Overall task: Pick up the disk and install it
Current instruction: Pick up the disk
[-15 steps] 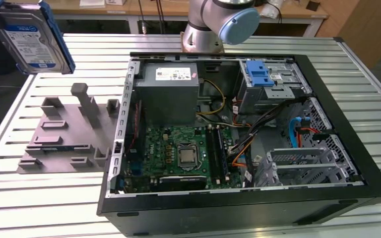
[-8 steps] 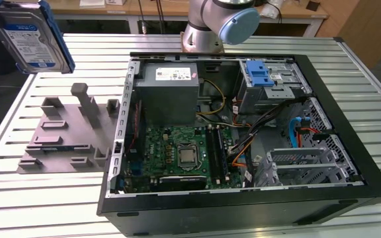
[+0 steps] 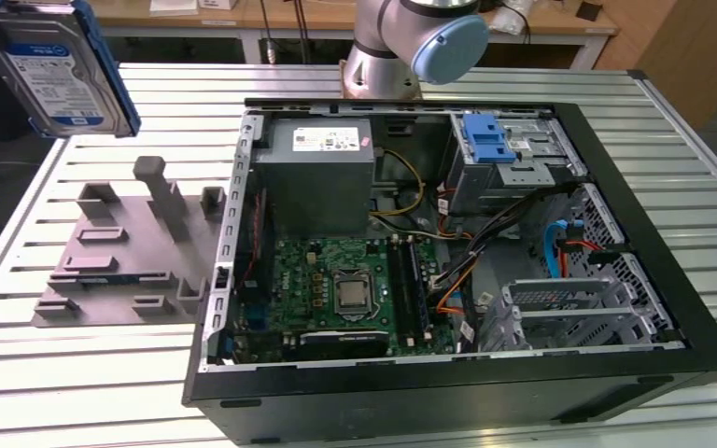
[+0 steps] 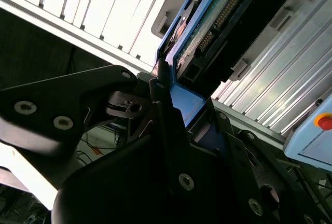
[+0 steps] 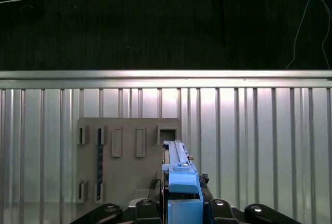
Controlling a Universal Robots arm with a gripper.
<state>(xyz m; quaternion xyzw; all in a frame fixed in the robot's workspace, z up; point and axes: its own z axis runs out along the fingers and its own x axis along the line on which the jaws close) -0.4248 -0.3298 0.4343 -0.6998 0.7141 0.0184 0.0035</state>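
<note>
Blue-framed disk [image 3: 53, 70] high at the upper left of my exterior view, its top edge cut off, gripper [image 5: 182, 208] clamped on its frame, edge-on to me in the first wrist view, connector pins [image 4: 220, 16] plain in the second wrist view.

- One case [image 3: 458, 387].
- One disk [image 3: 57, 75], apart from the case.
- One grey fixture [image 3: 122, 257], beside the case.
- One power supply [image 3: 321, 177], inside the case.
</note>
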